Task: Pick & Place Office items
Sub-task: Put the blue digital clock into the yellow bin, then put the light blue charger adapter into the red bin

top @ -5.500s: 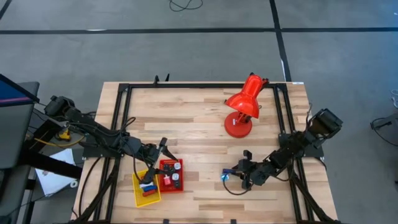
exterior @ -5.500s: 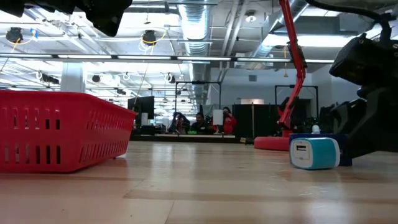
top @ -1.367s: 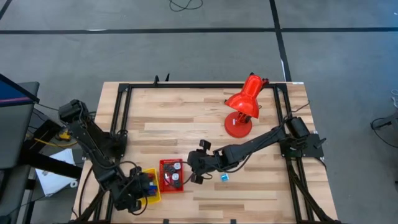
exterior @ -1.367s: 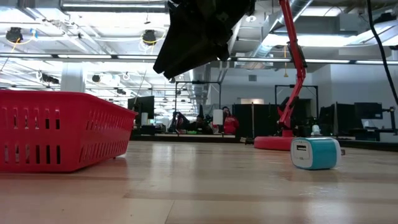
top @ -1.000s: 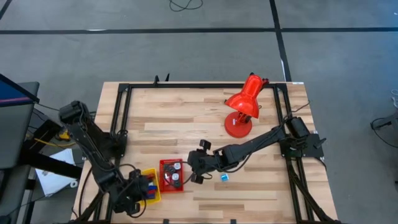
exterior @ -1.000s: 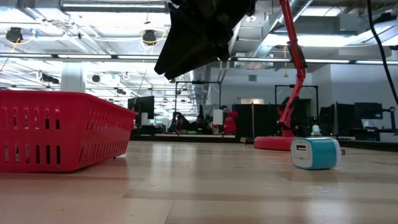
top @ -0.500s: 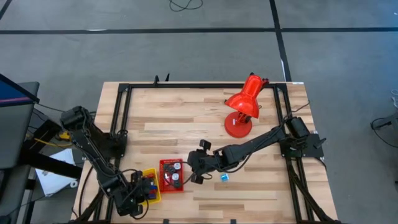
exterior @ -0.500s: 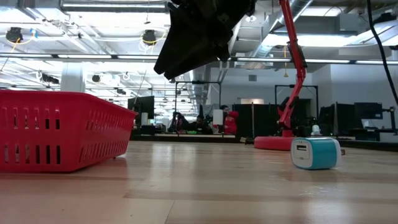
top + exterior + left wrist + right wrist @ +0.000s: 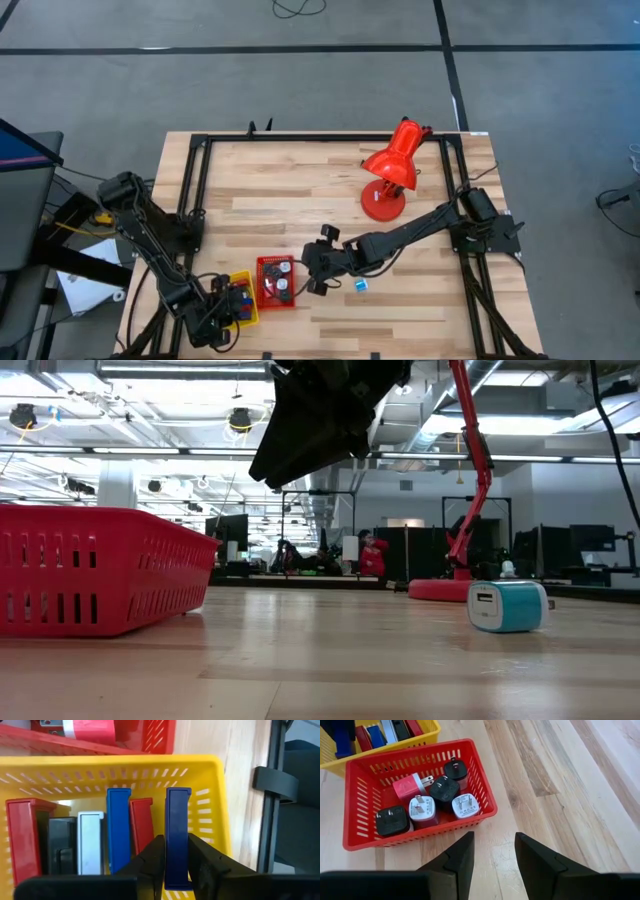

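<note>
Overhead, lower left of frame: left gripper (image 9: 228, 308) sits low over the yellow tray (image 9: 246, 279) at the table's near edge. Its wrist camera shows a blue stick-shaped piece (image 9: 177, 837) standing upright at the end of a row inside the tray, the two dark fingers (image 9: 150, 860) pressed on either side of it, so the jaws are gripping that piece. In the same row, running away from it: a short red piece (image 9: 142, 825), a second blue piece (image 9: 118, 827), a silver-white piece (image 9: 91, 842), a black piece (image 9: 61, 845) and a tall red piece (image 9: 21, 840), all upright and close-packed. Just right of the yellow tray, touching or nearly so, lies the red tray (image 9: 263, 297). The right wrist camera shows its contents: a pink plug adapter (image 9: 410, 787), three black plug adapters (image 9: 392, 820), and two white-faced adapters (image 9: 422, 810), lying loose on the tray floor. Centre of the overhead frame: right gripper (image 9: 311, 272) hangs just right of the red tray, above bare table; jaws stand apart with nothing between them. A small blue-and-white charger block (image 9: 360, 285) rests on the wood (image 9: 300, 185) just right of that gripper; in the level view it stands alone at right (image 9: 507, 606). Upper right: red desk lamp (image 9: 393, 168), well apart from the trays.
</note>
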Available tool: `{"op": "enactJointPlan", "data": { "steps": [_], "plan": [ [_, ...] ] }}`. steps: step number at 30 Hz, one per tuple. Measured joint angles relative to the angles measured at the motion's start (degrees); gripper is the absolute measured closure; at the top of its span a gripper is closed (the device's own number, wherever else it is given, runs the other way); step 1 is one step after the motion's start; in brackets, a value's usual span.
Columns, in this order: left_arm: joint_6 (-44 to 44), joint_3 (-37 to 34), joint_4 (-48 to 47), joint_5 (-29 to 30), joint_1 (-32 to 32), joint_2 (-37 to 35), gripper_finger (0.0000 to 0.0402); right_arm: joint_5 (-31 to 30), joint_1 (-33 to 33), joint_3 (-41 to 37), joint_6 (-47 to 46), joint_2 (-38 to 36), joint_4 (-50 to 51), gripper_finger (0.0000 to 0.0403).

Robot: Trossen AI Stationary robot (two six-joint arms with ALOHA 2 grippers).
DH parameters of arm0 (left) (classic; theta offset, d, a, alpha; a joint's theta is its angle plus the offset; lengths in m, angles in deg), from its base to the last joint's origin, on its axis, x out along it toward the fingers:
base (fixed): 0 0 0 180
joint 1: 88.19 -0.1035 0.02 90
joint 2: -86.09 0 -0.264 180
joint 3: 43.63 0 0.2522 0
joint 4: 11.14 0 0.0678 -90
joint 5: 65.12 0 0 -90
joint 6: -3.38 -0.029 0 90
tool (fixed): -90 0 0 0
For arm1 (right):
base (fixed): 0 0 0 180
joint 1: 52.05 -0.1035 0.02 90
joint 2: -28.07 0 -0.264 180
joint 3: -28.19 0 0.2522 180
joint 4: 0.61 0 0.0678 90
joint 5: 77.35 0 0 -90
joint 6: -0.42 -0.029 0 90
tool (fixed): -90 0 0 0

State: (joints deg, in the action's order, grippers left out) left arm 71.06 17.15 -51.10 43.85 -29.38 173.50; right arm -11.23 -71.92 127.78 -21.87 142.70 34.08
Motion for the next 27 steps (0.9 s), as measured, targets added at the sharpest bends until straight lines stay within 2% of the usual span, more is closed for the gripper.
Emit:
{"op": "enactJointPlan", "data": {
  "steps": [5,12,21,27],
  "plan": [
    [-0.01,0.00,0.32,0.15,0.00,0.07,0.0338,0.00,0.02,0.00,0.20,0.00,0.02,0.0269],
    [-1.70,0.00,1.75,0.28,0.00,0.13,0.0318,0.00,-0.11,0.00,0.20,0.00,0.04,0.0269],
    [-2.91,0.00,2.75,0.38,0.00,3.45,0.0314,0.00,-0.21,0.00,0.22,0.00,0.04,0.0269],
    [-4.46,0.00,2.64,0.13,0.00,1.98,0.0312,1.09,0.17,0.00,0.38,0.00,0.07,0.0269]
  ]
}}
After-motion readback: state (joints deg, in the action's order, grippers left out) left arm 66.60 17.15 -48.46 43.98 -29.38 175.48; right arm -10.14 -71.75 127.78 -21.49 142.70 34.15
